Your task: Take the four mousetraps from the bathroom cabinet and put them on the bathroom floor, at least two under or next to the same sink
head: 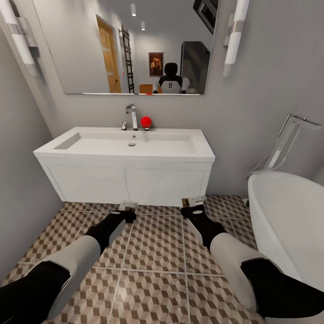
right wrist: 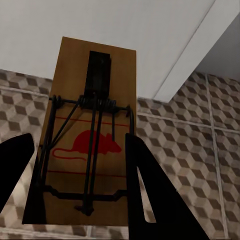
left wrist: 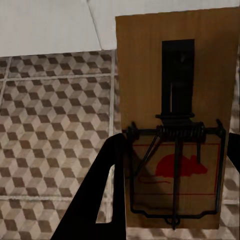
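Two mousetraps are held low in front of the sink's [head: 54, 154] white vanity [head: 126, 180], just above the cube-patterned bathroom floor [head: 157, 256]. My left gripper [head: 127, 212] is shut on one mousetrap [head: 128, 205]; the left wrist view shows that wooden board [left wrist: 150, 75] with its red mouse print between the black fingers [left wrist: 100, 200]. My right gripper [head: 192, 208] is shut on the other mousetrap [head: 194, 200], seen close in the right wrist view as a board [right wrist: 75, 65] clamped between its fingers [right wrist: 145, 195]. The cabinet is in view.
A white oval bathtub [head: 288, 216] stands close on the right, with a chrome rack [head: 288, 135] above it. A grey wall [head: 22, 148] closes the left side. A chrome tap [head: 132, 116] and a red ball [head: 146, 122] sit on the sink, under a mirror [head: 135, 45].
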